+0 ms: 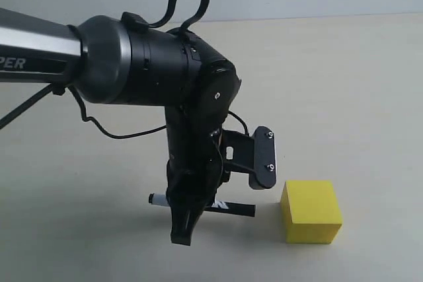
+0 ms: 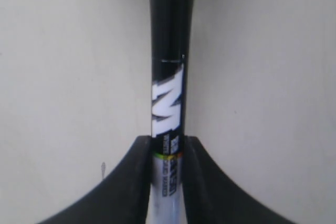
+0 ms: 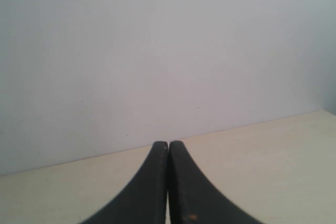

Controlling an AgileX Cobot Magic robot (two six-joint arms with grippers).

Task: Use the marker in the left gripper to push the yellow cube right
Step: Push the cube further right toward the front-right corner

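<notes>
- The left arm fills the upper left and centre of the exterior view, above the pale table. Judging by the layout, it should travel toward the right of the frame slowly and level, keeping the pen low.
- The left gripper hangs at lower centre, its jaws clamped on the marker. In the left wrist view the finger plates press on either side of the white barrel.
- The yellow cube sits on the table at the lower right of the exterior view, near the marker's black end but apart from it.
- That end points at the cube's left face. Meeting the face near its middle should keep the cube from spinning away.
- The barrel is slim and held along a short stretch, so it may slide back between the plates under load; a gentle push seems safer.
- The gripper body covers the marker's middle in the exterior view, and whether the pen touches the table cannot be told.
- The cube is missing from both wrist views.
- The right gripper shows only its finger ends, jaws together with nothing between them, facing a blank wall.
- The marker's small print is too blurred to read.
</notes>
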